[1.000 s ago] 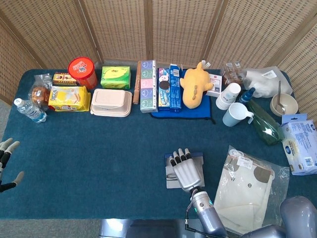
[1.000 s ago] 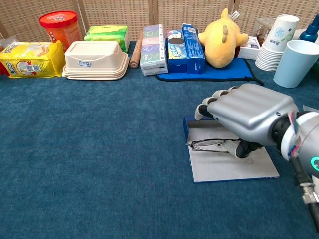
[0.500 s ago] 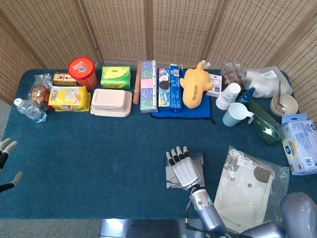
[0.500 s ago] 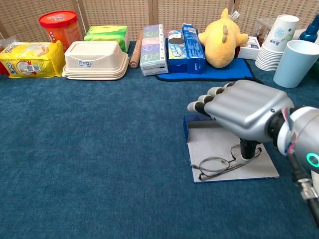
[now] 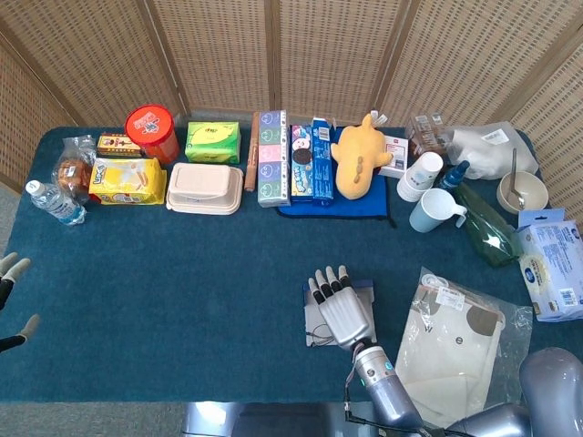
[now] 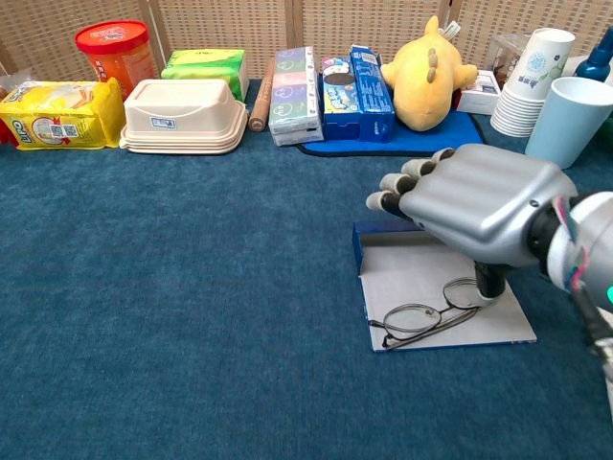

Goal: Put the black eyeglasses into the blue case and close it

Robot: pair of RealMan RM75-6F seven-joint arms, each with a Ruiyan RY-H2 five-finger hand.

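We were still placing: the glasses point(image 6: 428, 316) lay on the open case's point(image 6: 402, 273) grey flap, our right hand point(image 6: 476, 213) spread above, thumb touching them. Next, nudge them into the tray.

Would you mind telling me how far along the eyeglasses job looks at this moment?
Partly done: the black eyeglasses lie on the grey inner face of the open blue case, near its front edge. In hand: the right hand hovers over the case, thumb at the glasses' right lens; a firm grip is unclear. Left: seat the glasses and close the case. The left hand waits at the table's edge.
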